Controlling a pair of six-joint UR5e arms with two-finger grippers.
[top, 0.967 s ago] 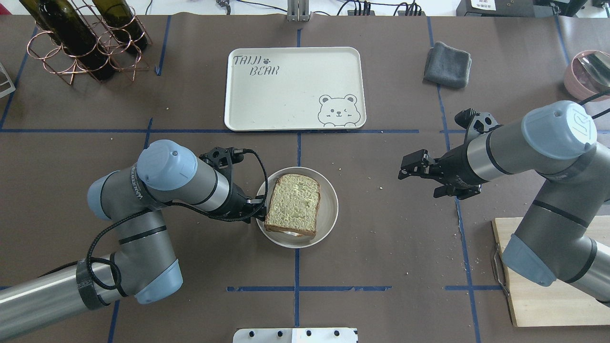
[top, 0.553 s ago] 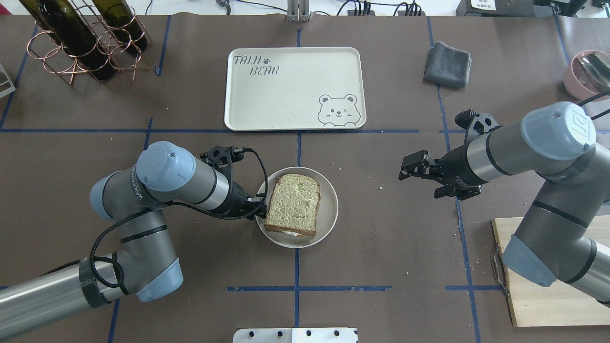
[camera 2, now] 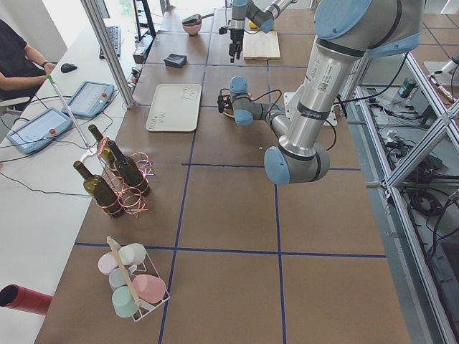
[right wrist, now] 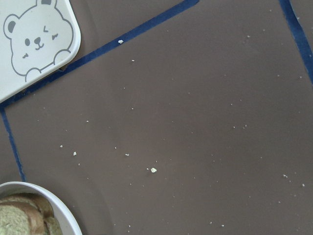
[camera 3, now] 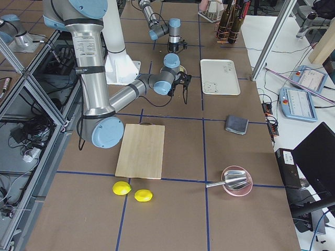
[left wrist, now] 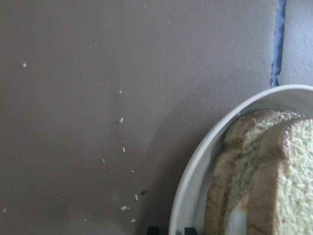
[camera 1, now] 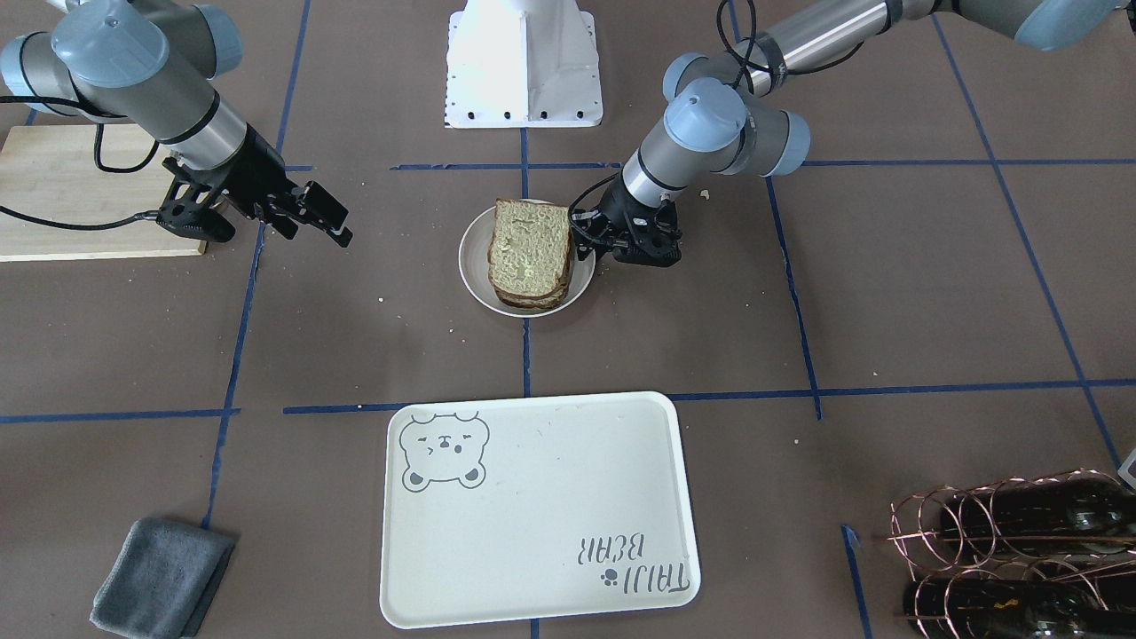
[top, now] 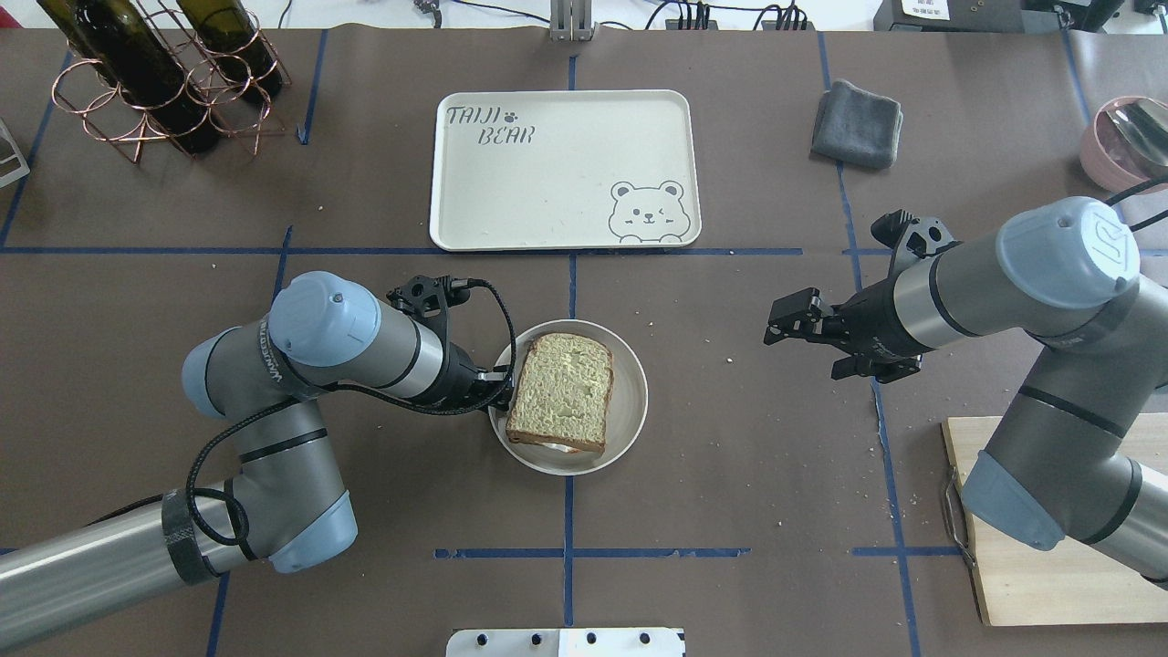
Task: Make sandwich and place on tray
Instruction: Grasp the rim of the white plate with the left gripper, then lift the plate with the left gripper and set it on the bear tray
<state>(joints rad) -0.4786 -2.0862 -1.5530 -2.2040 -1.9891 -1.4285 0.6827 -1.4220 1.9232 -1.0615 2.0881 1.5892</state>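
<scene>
The sandwich (top: 561, 392), two bread slices with white egg showing at its near edge, lies on a small round white plate (top: 631, 401) at the table's middle. It also shows in the front view (camera 1: 530, 253) and the left wrist view (left wrist: 264, 181). My left gripper (top: 497, 391) sits at the plate's left rim, with its fingertips close together on either side of the rim. My right gripper (top: 771, 328) is open and empty, hovering well right of the plate. The cream bear tray (top: 566, 169) lies empty beyond the plate.
A grey folded cloth (top: 858, 125) lies right of the tray. A copper rack with wine bottles (top: 164, 82) stands at the far left. A wooden cutting board (top: 1031, 547) lies under my right arm. A pink bowl (top: 1127, 137) sits at the far right. Crumbs dot the table.
My left arm's elbow and wrist have shifted slightly right and away from me, keeping the gripper at the plate's rim. The plate, sandwich and right arm have not moved.
</scene>
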